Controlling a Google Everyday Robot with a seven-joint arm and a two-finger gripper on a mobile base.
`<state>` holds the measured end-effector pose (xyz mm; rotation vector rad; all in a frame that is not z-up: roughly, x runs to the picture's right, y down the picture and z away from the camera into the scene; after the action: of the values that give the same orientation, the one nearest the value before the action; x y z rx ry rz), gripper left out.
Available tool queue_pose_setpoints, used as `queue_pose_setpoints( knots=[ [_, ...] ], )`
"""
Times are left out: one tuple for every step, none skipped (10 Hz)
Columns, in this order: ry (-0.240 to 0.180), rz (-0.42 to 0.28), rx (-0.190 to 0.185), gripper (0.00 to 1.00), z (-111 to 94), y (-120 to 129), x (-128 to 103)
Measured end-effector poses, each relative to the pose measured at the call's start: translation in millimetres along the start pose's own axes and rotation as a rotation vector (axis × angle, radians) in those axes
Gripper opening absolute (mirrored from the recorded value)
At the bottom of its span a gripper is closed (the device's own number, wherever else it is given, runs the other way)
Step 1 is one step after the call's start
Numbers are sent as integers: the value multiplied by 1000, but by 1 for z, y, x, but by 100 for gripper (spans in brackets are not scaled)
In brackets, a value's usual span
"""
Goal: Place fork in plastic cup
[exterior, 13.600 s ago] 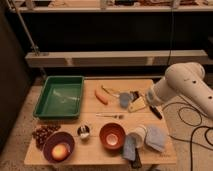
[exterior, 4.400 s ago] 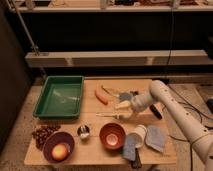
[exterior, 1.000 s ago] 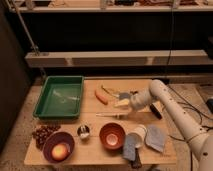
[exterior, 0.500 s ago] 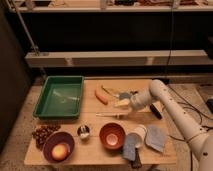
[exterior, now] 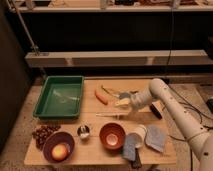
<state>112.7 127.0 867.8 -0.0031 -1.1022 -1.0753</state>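
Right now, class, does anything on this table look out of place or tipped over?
The plastic cup beside the orange bowl seems to lie on its side, not upright. The fork lies flat on the table; the gripper hovers just behind it.

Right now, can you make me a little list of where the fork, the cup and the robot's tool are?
tool: over the middle right of the table, next to the carrot
fork: lying flat just in front of the tool
plastic cup: near the front edge, right of the orange bowl
fork in cup: no, not yet
green tray: back left
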Motion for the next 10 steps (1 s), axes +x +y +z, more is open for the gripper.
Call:
queue_pose_setpoints(
  knots=[
    [0, 0, 0, 80, 0, 0, 0],
    [-1, -1, 0, 80, 1, -1, 0],
    [-1, 1, -1, 80, 1, 0, 1],
    [0, 6, -2, 80, 1, 2, 1],
    [1, 12, -4, 80, 1, 4, 2],
    [1, 15, -5, 80, 1, 5, 2],
    [-2, 17, -5, 80, 2, 6, 3],
    [-6, 18, -6, 80, 3, 6, 2],
    [-9, 16, -7, 80, 4, 6, 2],
    [-14, 14, -8, 80, 6, 6, 2]
  ],
)
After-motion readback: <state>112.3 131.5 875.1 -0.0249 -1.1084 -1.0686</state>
